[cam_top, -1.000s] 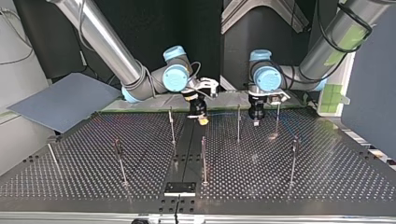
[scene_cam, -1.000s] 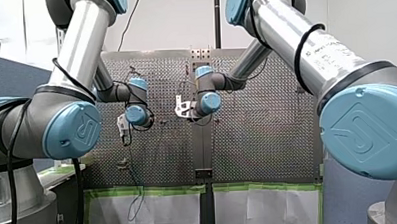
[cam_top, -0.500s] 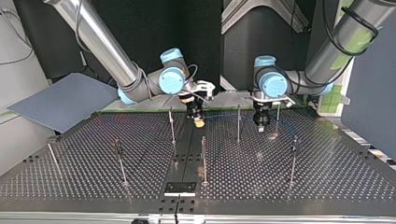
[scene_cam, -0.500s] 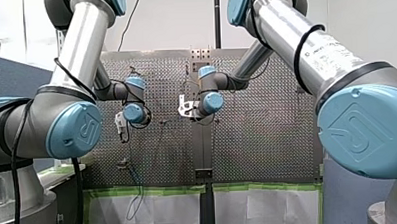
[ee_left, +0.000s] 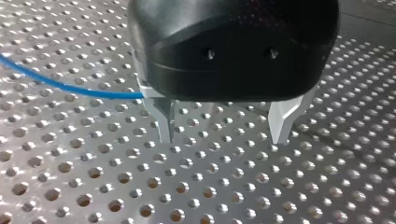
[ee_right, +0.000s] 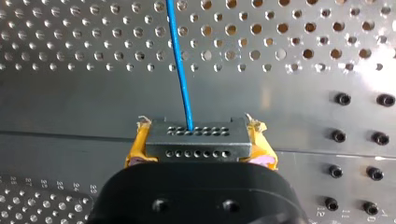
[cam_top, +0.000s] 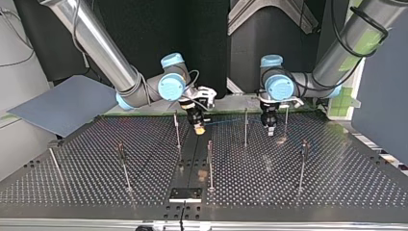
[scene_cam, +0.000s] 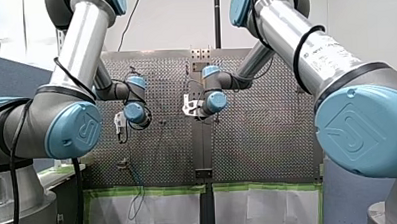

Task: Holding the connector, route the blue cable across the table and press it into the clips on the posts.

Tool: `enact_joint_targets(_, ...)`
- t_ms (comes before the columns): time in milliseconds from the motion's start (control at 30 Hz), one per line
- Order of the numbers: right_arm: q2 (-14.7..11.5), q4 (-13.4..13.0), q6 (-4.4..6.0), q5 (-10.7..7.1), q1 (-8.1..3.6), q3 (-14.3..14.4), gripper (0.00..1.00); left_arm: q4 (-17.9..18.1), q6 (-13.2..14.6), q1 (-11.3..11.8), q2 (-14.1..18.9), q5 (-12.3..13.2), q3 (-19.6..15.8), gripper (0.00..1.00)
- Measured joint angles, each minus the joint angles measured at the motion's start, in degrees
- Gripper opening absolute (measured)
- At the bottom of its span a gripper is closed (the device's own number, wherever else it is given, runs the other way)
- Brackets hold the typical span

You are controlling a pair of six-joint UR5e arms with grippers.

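In the right wrist view my right gripper (ee_right: 195, 156) is shut on the dark connector (ee_right: 195, 139), its yellow pads on both sides. The blue cable (ee_right: 180, 60) runs straight ahead from the connector over the plate. In the top view this gripper (cam_top: 197, 127) hangs between two thin posts (cam_top: 177, 130) (cam_top: 246, 126). My left gripper (ee_left: 223, 133) is open just above the plate, with nothing between its metal fingers (ee_left: 163, 121). The blue cable (ee_left: 70, 86) passes outside one finger and goes behind it. In the top view my left gripper (cam_top: 270, 128) stands beside another post (cam_top: 286, 120).
More thin posts stand on the perforated table (cam_top: 337, 183), among them the nearer ones (cam_top: 210, 163) (cam_top: 302, 166) (cam_top: 123, 166). A dark centre strip with a black plate (cam_top: 185, 194) runs toward the near edge. A grey board (cam_top: 62, 103) lies off the table at the top view's left.
My right gripper has carried the connector toward the top view's left. My left gripper has shifted a little toward the top view's right, next to the far post.
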Motion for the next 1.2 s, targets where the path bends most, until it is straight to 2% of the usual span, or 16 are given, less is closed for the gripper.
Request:
enact_joint_targets(233,0.01,0.62,0.00,0.00,-0.70,0.00,0.00,-3.07,1.52,-1.36,0.71,-2.97,-0.19,1.00)
enact_joint_targets(500,-0.01,2.04,-0.35,-0.15,-1.50,0.00,0.00,-6.82,0.01,-4.95,3.91,-6.73,-1.99,1.00)
enact_joint_targets(933,0.02,2.50,-0.79,-1.04,-1.74,0.03,0.00,-12.92,1.00,-11.18,9.10,-12.97,-7.25,1.00)
enact_joint_targets(1033,0.02,2.46,-0.79,-1.17,-1.75,0.01,0.00,-13.58,1.01,-12.12,10.46,-12.93,-8.13,1.00)
enact_joint_targets(1200,0.00,2.41,-0.83,-1.20,-1.76,0.02,0.00,-12.76,0.07,-14.29,12.80,-11.17,-8.90,1.00)
